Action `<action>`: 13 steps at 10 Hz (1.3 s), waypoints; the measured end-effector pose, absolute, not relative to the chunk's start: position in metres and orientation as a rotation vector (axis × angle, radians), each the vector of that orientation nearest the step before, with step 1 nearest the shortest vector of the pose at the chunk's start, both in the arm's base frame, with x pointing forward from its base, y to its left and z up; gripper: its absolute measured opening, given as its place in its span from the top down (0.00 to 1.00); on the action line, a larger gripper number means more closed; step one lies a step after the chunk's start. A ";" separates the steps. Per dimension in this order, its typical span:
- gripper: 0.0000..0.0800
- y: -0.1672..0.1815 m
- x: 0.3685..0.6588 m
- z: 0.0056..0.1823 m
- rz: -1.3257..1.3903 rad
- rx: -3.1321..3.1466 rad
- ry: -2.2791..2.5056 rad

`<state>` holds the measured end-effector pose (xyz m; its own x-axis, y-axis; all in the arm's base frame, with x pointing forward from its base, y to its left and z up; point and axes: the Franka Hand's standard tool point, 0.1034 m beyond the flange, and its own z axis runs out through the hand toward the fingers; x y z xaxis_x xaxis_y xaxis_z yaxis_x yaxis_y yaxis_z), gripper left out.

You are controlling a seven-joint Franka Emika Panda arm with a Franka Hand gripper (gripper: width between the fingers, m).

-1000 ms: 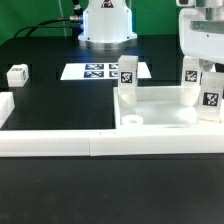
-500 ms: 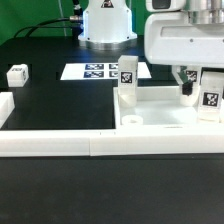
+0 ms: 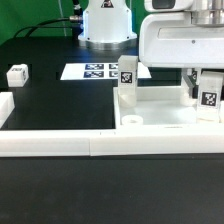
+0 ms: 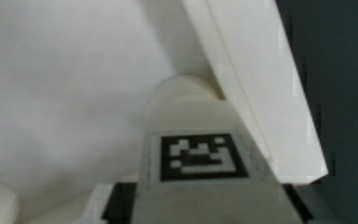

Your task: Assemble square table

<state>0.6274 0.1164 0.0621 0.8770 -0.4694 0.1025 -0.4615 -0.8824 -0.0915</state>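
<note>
End effector (image 3: 190, 88) vertical, astride leg (image 4: 202, 150)

No letters, numbers or brand names legible. Only square black-and-white marker tags (image 3: 127, 76).
- marker board (image 3: 100, 71), upper centre of exterior view: four tags in a block.
- small leg (image 3: 17, 75), exterior view's left: two tags.
- standing leg (image 3: 127, 88), centre, at a corner of the square table slab (image 3: 160, 116): one tag.
- far-right leg (image 3: 210, 98): one tag.
- wrist-view leg (image 4: 201, 150): one tag, pattern blurred.
</note>
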 end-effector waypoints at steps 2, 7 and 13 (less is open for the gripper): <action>0.65 0.116 0.627 0.062 -0.179 -2.913 0.950; 0.65 0.116 0.626 0.060 -0.029 -2.021 2.184; 0.25 0.120 0.637 0.063 -0.186 -2.463 1.607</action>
<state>0.6370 0.1203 0.0635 0.4028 -0.9153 -0.0009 -0.8908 -0.3918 -0.2303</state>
